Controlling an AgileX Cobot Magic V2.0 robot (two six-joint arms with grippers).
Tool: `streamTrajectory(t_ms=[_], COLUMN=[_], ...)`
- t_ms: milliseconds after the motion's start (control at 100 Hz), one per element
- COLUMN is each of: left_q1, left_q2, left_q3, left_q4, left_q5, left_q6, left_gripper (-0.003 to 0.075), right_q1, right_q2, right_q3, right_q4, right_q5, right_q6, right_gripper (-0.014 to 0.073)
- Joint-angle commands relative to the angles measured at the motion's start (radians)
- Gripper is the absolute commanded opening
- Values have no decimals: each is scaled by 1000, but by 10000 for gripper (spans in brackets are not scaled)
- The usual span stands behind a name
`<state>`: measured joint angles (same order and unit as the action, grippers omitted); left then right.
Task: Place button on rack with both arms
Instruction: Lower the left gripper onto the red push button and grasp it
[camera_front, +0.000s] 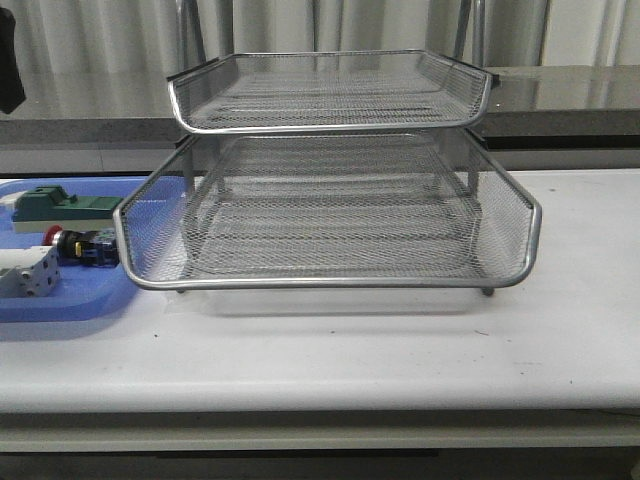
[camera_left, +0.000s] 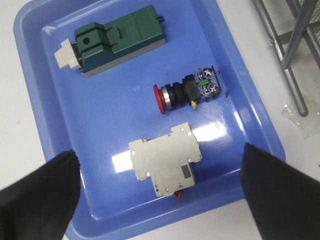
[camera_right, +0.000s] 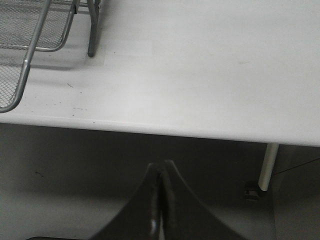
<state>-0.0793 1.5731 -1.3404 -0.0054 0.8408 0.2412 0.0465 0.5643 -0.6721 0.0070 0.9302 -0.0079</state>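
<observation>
A: Two fingers of your left gripper are spread wide above the blue tray; the button lies on its side just ahead of them, past the white breaker.
B: And the right?
A: Your right gripper is pressed together, off the table edge. Reach forward, close across the black body, then go to the rack.

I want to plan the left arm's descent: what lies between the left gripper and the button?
In the left wrist view, a white circuit breaker lies on the blue tray between the open left gripper and the button.
</observation>
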Motion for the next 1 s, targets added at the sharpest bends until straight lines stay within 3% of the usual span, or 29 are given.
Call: streamTrajectory(t_ms=[0,230,680,990], left_q1=[4,4,4,2], left_q2=[-37,-12,330,500], left_q3=[-32,-55,-464,-656], left_q4=[-16,-21,-100,-134], left_q5=[-77,-89,225,341], left_q6=[1,87,376,612], left_gripper=[637,640,640,640], right_q1=[1,1,1,1], right_q2=[3,3,3,3], right_q3=[-33,-33,-33,-33], right_q4=[-7,-7,-7,-7], right_q5=[-53,-52,-52,-52], right_q6=[-1,-1,-1,-1], right_gripper=[-68,-68,-68,-68])
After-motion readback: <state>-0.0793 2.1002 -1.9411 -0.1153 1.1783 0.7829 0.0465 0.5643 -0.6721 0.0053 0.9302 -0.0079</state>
